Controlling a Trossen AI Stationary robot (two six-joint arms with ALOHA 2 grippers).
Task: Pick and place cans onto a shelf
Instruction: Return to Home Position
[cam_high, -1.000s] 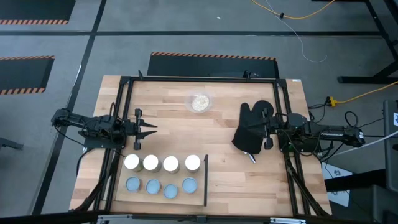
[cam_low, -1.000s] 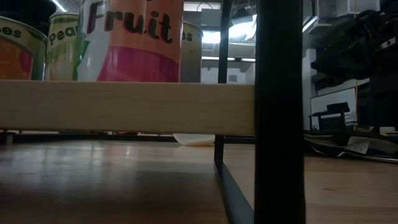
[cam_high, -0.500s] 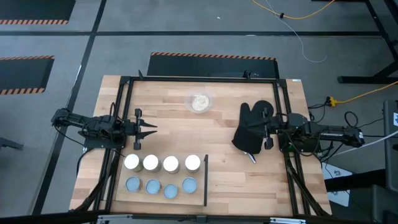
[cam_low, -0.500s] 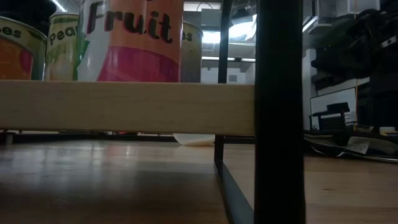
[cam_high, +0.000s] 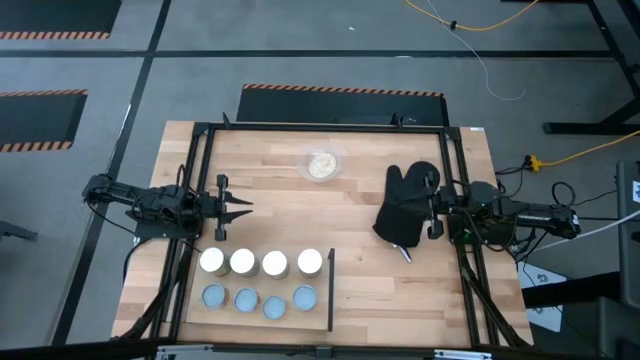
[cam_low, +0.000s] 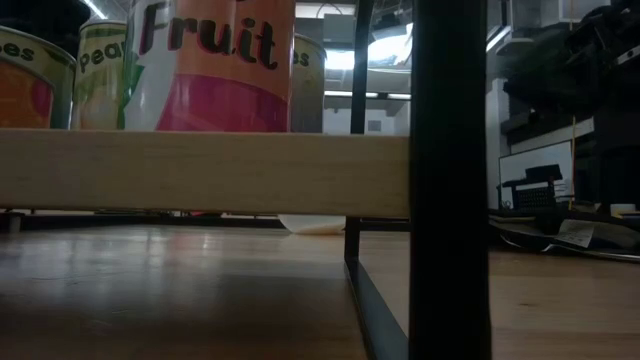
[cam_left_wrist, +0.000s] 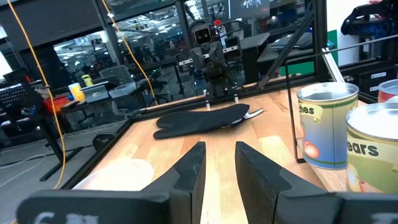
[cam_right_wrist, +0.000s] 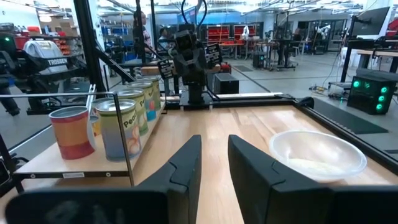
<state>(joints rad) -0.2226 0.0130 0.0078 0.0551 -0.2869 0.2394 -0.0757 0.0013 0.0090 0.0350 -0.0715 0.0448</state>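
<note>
Dark left gripper (cam_high: 246, 209) at the table's left side, pointing inward. Fingers (cam_left_wrist: 189, 174) a narrow gap apart, nothing between them. Right gripper (cam_right_wrist: 214, 140) opposite, at the right side, facing the left one. Its fingers are likewise slightly parted and empty, tips above the middle of the black mitt (cam_high: 403, 206).

Mitt flat on table (cam_high: 300, 205), between the two grippers but much closer to the right. Clear bowl (cam_high: 321, 164) of beige grains toward the far edge, well apart from both grippers.

Cans (cam_high: 275, 264): all eight upright on shelf (cam_high: 320, 283), in the left corner on the side away from the bowl, just beyond the left gripper. Two rows of four: white tops in the row nearer the grippers, pale blue tops in the outer row. Black strip (cam_high: 330, 290) along the shelf's right edge.

Low view: can lettered "Fruit" standing on the plank, others beside it.
</note>
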